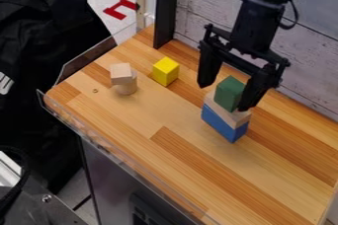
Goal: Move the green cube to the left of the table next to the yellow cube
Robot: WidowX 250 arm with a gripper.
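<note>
Over the blue block (222, 123), the green cube (228, 93) rests on a wooden piece (232, 115), its edge partly hidden by the wide-spread gripper (224, 97). The yellow cube (165, 71) stands well apart from the blue block.

The tabletop (135, 118) is smooth, lightly satin wood with visible grain, edged by a glossy, see-through plastic-looking guard (86, 60). The yellow cube (165, 72), green cube (229, 93) and blue block (223, 123) look matt and smooth, while the pale block (121, 73) and cylinder (127, 87) look like bare wood. The gripper (224, 97) appears matt black plastic, the wall panel (204, 14) rough, weathered wood planking, and the black sheet (43, 41) creased, soft cloth.
</note>
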